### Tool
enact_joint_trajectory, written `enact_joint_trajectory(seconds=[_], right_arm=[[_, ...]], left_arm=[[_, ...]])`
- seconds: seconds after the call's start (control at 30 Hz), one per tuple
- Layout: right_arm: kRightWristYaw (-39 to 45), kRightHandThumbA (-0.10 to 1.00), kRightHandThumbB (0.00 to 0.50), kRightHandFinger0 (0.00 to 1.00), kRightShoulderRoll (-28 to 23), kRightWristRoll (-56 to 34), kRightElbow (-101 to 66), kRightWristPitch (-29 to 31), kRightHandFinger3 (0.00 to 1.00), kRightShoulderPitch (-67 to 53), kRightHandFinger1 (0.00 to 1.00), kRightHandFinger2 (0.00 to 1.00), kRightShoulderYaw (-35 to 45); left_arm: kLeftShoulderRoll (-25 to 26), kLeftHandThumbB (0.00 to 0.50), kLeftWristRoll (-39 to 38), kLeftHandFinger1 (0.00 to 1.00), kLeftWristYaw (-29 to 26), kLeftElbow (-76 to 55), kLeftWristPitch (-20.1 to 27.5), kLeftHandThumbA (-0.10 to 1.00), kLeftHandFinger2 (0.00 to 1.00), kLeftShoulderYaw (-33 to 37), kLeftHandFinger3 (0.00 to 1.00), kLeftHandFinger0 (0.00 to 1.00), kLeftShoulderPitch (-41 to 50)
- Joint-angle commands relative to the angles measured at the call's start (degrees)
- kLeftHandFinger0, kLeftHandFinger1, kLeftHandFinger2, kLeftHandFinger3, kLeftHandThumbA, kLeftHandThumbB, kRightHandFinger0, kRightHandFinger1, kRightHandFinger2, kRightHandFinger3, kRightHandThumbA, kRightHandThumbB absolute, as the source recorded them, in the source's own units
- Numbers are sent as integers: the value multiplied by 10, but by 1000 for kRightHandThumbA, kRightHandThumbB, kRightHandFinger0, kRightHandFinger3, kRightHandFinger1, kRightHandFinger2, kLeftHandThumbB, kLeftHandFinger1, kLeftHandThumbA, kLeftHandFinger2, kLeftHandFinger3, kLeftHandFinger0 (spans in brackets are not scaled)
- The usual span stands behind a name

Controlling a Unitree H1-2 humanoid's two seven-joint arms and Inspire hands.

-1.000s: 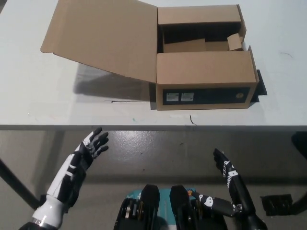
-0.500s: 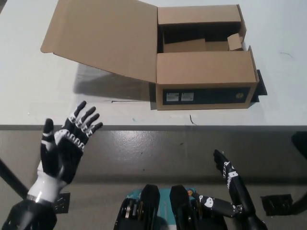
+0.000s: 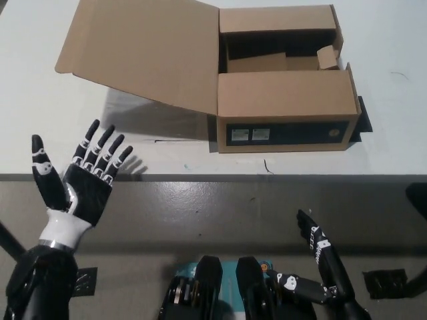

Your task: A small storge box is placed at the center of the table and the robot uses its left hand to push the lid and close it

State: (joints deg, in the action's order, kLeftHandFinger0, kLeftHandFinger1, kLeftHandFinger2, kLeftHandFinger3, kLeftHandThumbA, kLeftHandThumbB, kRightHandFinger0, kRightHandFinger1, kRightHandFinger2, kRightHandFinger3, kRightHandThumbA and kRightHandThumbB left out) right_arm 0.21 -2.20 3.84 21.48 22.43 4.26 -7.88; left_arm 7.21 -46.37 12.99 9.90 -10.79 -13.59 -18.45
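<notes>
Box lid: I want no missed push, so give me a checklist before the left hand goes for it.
1. Lid open, folded out to the left of the box: ok.
2. Left hand open, holding nothing: ok.
3. Left hand touching the lid: not ok, it hovers at the table edge.
4. Right hand low and away from the box: ok.
5. Loose flap inside will let the lid shut: cannot tell.
</notes>
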Motion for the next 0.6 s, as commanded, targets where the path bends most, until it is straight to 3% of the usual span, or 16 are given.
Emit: enact_joint_trajectory(seconds=[0.0, 0.3, 0.57], right_arm=[[-18, 1000, 360, 1000, 0, 11, -8, 45, 1000, 18, 1000, 1000, -8], [-23, 1000, 368, 1000, -2, 10, -8, 45, 1000, 17, 1000, 1000, -13], [-23, 1000, 359, 1000, -3, 7, -9, 45, 1000, 17, 1000, 1000, -15]], left_arm=[[-8, 343, -114, 1000, 34, 14, -73, 1000, 1000, -40, 1000, 1000, -49], [-9, 355, -106, 1000, 47, 43, -91, 1000, 1000, -57, 1000, 1000, -74], [-6, 362, -95, 1000, 11, 58, -114, 1000, 1000, -61, 1000, 1000, -123]])
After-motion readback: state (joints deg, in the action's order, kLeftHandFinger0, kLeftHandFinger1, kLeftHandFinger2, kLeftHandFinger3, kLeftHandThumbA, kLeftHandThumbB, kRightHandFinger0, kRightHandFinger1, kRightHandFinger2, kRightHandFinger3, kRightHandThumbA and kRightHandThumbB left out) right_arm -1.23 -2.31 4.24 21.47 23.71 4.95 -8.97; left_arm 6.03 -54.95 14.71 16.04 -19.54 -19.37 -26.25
